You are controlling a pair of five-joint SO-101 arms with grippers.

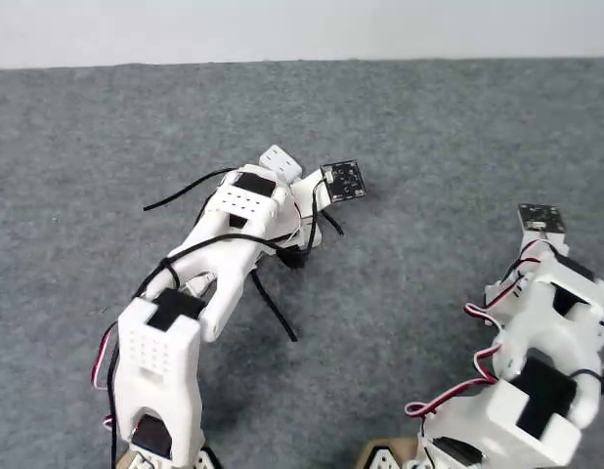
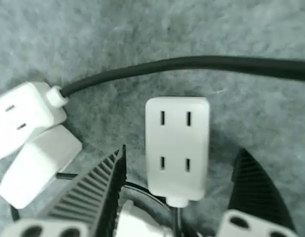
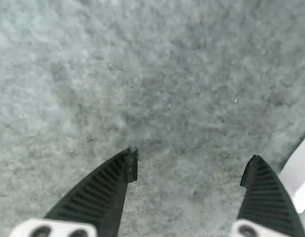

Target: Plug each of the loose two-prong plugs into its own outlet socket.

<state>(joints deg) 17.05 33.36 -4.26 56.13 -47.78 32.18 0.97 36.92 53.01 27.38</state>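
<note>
A: Quick status: where's the left gripper [image 2: 181, 152]?
B: You have it low over the double socket block [image 2: 177, 145]. Its fingers [image 2: 95, 190] are wide apart, one on each side of the block, not touching it as far as I can tell. The block lies flat, slots up, short end toward your wrist.
A: Why straddle it?
B: Prob. to pin or square it so it can't slide when a plug gets pushed in. That's my read, not proven.
A: Plugs?
B: Just beside the block there's a second white socket block [image 2: 19, 116] w/ at least three slots showing. A black cable [image 2: 192, 64] leaves it and runs past the block's far end. A plain white body [image 2: 39, 165] touches that second block. It could be a plug, but the prongs are hidden, so I can't tell. None of the block's four slots is filled, so the task looks barely begun.
A: Right gripper [image 3: 193, 155]?
B: Fingers apart, nothing between them, just grey mat [image 3: 142, 74] below. In the high view your right arm [image 1: 541, 371] is folded at the table's right side. It's well apart from the left arm [image 1: 224, 254], which stretches to mid-table.
A: Next?
B: I'd steady the block w/ the left and bring the right over for a plug. Watch the cable: it looks stiff and may drag the second block. Line the prongs up w/ one slot pair only.
</note>
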